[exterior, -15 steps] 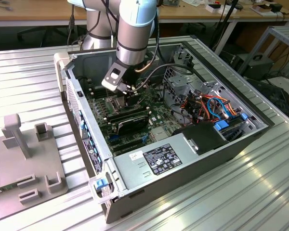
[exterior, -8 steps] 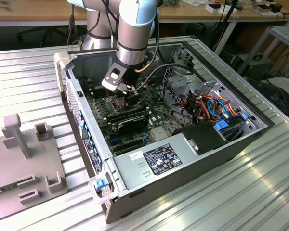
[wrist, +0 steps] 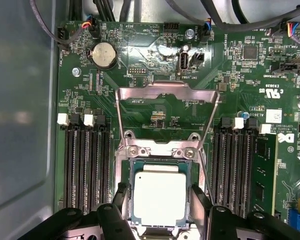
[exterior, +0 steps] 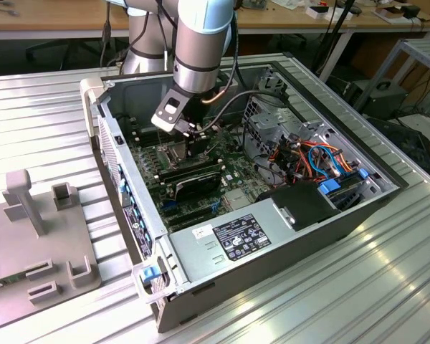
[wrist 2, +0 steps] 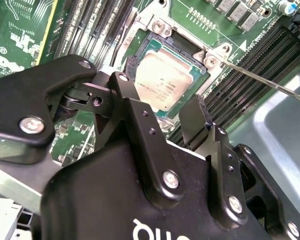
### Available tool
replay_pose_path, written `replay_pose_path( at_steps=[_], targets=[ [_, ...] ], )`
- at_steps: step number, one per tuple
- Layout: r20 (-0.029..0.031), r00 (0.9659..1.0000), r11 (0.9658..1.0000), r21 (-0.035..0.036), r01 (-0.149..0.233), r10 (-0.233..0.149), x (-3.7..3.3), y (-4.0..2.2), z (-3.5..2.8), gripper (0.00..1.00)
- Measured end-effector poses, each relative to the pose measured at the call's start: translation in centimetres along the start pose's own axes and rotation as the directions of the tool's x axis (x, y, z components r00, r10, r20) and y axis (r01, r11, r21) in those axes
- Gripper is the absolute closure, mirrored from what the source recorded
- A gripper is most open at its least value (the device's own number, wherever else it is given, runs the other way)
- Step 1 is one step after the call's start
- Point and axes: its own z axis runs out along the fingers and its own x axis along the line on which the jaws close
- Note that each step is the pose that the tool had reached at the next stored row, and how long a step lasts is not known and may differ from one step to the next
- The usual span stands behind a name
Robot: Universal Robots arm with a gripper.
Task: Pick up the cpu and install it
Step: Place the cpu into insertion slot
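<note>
Two fingers [wrist: 122,200] are spread, one on each side of the cpu [wrist: 160,197]. They pinch nothing as far as I can judge: the first wrist view shows thin dark gaps between each finger and the chip's edges.

The gripper [wrist: 159,188] hangs low over the socket. It is down inside the open computer case [exterior: 129,193], which lies on its side on the ribbed metal table [exterior: 308,301]. A grey fixture [exterior: 36,244] sits on the table at the exterior view's left, well apart from the case.

The cpu lies flat in the socket on the motherboard [wrist: 250,80], silver lid up and green border square with the socket frame. It sits between two banks of memory slots [wrist: 85,165].

The load plate [wrist: 167,86] is tipped open, hinged at the socket edge toward the coin cell [wrist: 104,54]. The thin retention lever [wrist 2: 260,80] sticks out free, not latched.

Step in hand, my read: the tail of the placement. The chip looks seated in the socket but is not clamped, so the install is not finished.

Whatever move follows calls for a clean, straight exit with no sideways drift. The fingers are just beside the chip's edges, and a nudge could shift it on the socket contacts. The fingers also stand in the plate's swing path, so the plate cannot come down over the cpu until they are out of the way.
</note>
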Motion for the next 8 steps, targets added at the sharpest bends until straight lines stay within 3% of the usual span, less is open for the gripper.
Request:
replay_pose_path(
  at_steps=[8],
  targets=[
    [0.0008,1.0,1.0,-0.0001,0.0,0.0,0.02,0.04,-1.69,0.38]
  ],
)
